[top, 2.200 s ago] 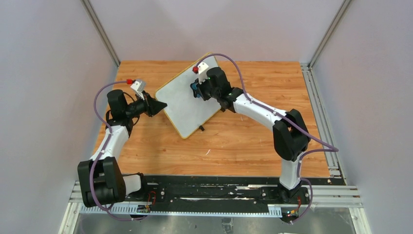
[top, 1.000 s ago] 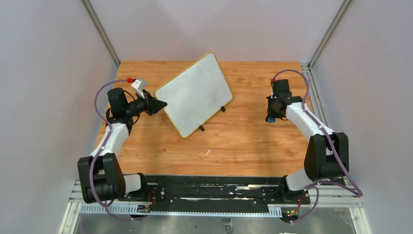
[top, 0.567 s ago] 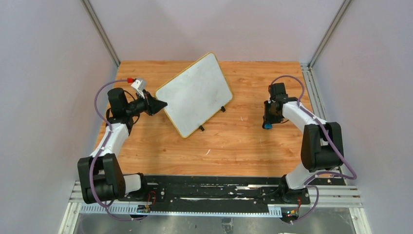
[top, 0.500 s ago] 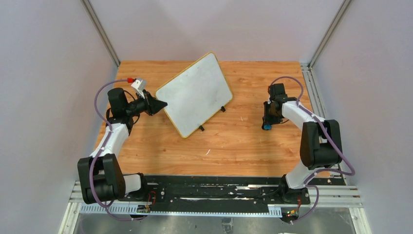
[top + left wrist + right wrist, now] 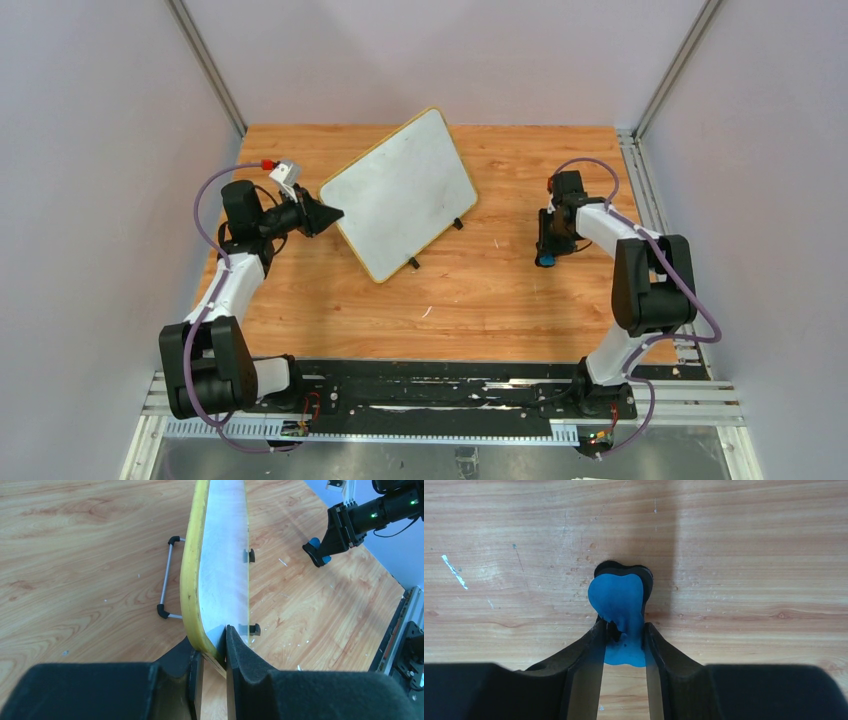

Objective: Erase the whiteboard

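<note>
Top external view shows the whiteboard (image 5: 400,195) propped at a slant toward the desk's (image 5: 500,290) far-left corner, its left corner pinched by the left end effector (image 5: 335,213). Near the right edge, the right end effector (image 5: 546,256) is letting go of a blue eraser (image 5: 616,600).

Whiteboard (image 5: 400,195) propped on the table (image 5: 480,290), left of centre and toward the far edge, left gripper (image 5: 333,214) pinching its left corner, right gripper (image 5: 545,252) well apart to its right, eraser (image 5: 616,600) between the fingers, down at the tabletop.
</note>
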`<state>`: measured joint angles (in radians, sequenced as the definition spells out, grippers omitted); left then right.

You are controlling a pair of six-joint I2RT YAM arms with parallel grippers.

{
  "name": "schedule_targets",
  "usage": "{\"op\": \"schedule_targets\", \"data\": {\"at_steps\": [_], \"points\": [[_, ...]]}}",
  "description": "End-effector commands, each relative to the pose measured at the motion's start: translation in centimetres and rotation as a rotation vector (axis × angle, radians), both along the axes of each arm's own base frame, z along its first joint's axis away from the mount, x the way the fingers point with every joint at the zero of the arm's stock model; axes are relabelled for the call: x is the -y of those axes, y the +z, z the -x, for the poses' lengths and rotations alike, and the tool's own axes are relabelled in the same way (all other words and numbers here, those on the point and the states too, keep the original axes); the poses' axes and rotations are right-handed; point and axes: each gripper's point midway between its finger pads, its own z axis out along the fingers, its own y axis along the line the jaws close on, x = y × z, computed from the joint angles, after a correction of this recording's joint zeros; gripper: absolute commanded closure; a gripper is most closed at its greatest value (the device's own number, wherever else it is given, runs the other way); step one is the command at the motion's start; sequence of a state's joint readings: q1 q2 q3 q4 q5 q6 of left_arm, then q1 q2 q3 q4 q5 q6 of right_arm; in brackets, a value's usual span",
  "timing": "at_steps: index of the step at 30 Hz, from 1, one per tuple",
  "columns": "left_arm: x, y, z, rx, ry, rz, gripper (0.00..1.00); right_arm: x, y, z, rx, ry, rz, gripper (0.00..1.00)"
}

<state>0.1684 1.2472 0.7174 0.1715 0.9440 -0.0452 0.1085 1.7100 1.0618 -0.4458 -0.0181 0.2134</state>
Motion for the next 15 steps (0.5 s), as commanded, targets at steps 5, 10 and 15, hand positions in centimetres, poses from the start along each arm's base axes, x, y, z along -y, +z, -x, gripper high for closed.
{"op": "schedule_targets", "data": {"at_steps": [5,10,15], "points": [[-1.3,-2.3,-0.8,0.031,0.037,-0.133,0.9,0.6,3.0,0.1,0.06,-0.038,-0.006,0.64],[-1.4,-2.3,-0.8,0.032,0.037,-0.131,0.84,1.1,5.1,0.5,0.115,-0.05,0.013,0.63],[-1.3,-2.3,-0.9,0.029,0.035,-0.131,0.68,1.5,6.7,0.8,0.194,-0.059,0.021,0.61]]}}
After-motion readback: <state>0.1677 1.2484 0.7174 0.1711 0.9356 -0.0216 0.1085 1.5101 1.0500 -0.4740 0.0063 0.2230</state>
